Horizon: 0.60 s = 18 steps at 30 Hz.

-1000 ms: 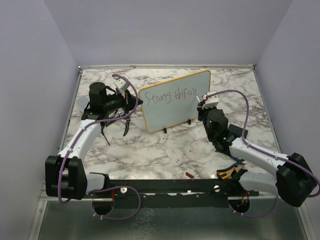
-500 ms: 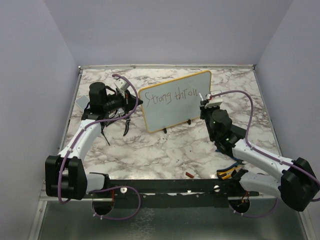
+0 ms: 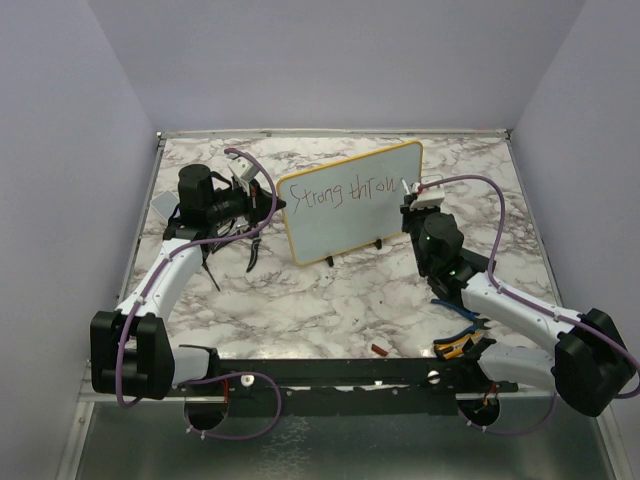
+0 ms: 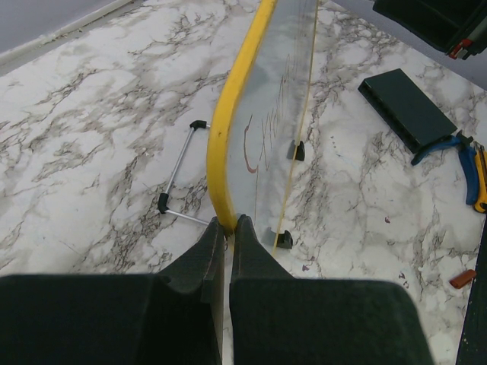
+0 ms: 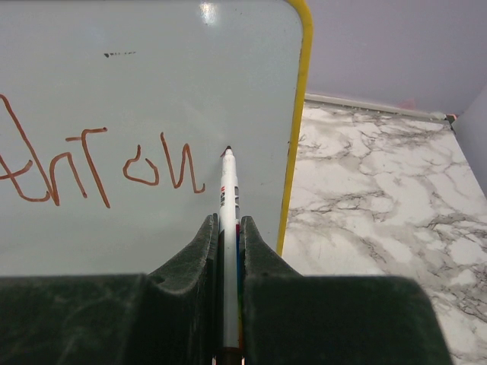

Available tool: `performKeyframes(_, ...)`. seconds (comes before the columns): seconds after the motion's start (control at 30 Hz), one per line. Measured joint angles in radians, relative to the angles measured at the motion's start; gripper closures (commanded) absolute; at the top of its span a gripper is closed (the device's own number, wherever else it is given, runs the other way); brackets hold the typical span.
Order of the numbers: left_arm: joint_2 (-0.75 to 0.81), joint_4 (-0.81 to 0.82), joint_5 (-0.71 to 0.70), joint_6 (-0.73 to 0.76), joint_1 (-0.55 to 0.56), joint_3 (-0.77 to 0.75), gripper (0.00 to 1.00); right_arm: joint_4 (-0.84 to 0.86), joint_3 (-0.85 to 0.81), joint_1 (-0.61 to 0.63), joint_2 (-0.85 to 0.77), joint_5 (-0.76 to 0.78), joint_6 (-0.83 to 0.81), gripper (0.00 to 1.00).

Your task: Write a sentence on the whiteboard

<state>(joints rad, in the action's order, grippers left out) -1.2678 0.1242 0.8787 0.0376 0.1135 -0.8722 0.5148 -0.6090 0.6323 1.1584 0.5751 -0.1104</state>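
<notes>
The whiteboard (image 3: 340, 235), pale with a yellow frame, stands upright at the middle back of the table. The sentence (image 3: 338, 192) on it is one line of reddish-brown letters, roughly "Strong throu"; its end shows in the right wrist view (image 5: 99, 163). My left gripper (image 4: 226, 223) is shut on the whiteboard's yellow left edge (image 4: 228, 129). My right gripper (image 5: 227, 224) is shut on a white marker (image 5: 227, 228), whose tip is at the board near the right frame, just right of the last letter. In the top view the right gripper (image 3: 408, 197) is at the board's right end.
A dark rectangular slab (image 4: 407, 108) lies on the marble table right of the board, with blue-and-yellow pliers (image 4: 464, 156) beside it. A small red cap (image 3: 380, 350) lies near the front edge. A wire stand (image 4: 176, 179) lies behind the board.
My right arm has shifted slightly right and up along the board with the marker. The left arm and the whiteboard have not moved.
</notes>
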Motion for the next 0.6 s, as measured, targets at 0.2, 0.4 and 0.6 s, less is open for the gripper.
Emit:
performKeyframes(0.2,0.000,0.000,0.000,0.000,0.000,0.000,1.00,0.018,-0.026,-0.006,0.006,-0.009,-0.021,0.99)
performKeyframes(0.4,0.000,0.000,0.000,0.000,0.000,0.000,1.00,0.020,-0.027,-0.006,0.006,-0.048,-0.021,0.99)
performKeyframes(0.6,0.000,0.000,-0.001,0.000,0.000,0.000,1.00,0.007,-0.026,-0.006,0.006,-0.076,-0.003,0.99)
